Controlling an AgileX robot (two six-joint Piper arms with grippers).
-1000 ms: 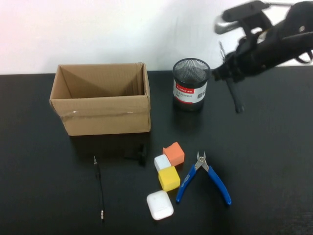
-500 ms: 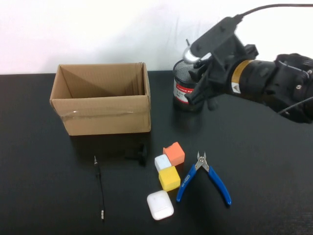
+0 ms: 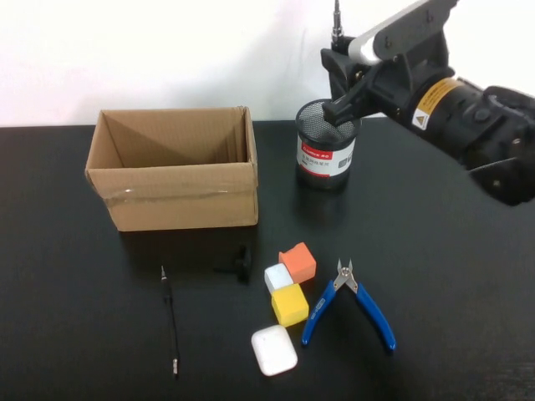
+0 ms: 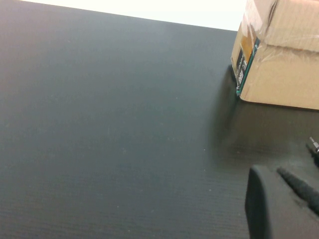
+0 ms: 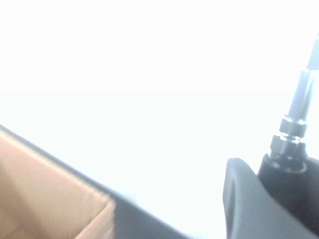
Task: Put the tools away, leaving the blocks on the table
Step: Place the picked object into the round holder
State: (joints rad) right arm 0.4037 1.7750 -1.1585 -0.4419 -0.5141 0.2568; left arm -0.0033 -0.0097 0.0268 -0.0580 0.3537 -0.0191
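My right gripper [image 3: 341, 90] is shut on a black-handled screwdriver [image 3: 337, 25], held upright with its metal shaft up and its handle end at the mouth of the black mesh cup [image 3: 325, 159]. The right wrist view shows the shaft [image 5: 294, 124] beside one finger [image 5: 241, 199]. The blue-handled pliers [image 3: 351, 305] lie at front right. The thin black driver [image 3: 170, 317] lies at front left. The orange [image 3: 298, 261], white [image 3: 277, 276] and yellow [image 3: 289, 304] blocks sit together on the black table [image 3: 451, 267]. My left gripper [image 4: 279, 201] hovers low over the table near the box.
An open cardboard box [image 3: 171, 180] stands at back left, and its corner shows in the left wrist view [image 4: 279, 64]. A short thick black tool [image 3: 241, 263] lies in front of the box. A white rounded case [image 3: 273, 349] lies by the yellow block.
My right arm swung in from the right to above the mesh cup. It carried the screwdriver with its shaft up.
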